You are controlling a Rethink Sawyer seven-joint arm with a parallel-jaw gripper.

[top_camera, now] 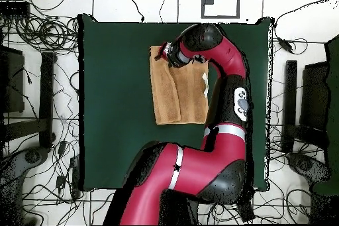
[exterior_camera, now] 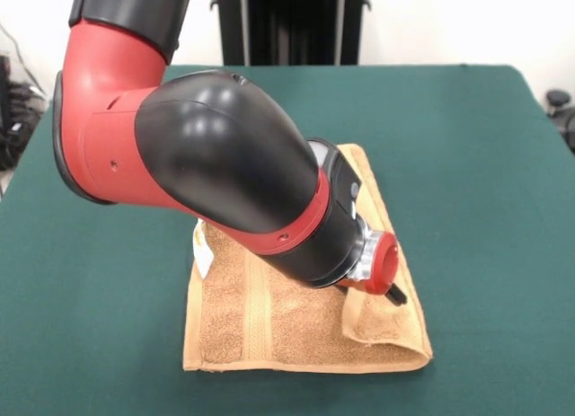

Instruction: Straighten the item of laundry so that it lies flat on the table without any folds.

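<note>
Red and black arm (exterior_camera: 207, 164), glossy rounded black joint cover, red shell with small screw holes, silver ring and red cap before the dark-tipped hand (exterior_camera: 393, 295).

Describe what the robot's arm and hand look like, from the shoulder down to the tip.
The arm is built of bulky rounded links, glossy black shells alternating with red ones, with a thin red ring near the wrist. A silver collar sits just before the red hand, which ends in a small dark tip. The overhead view shows grey bands and a button panel.
</note>
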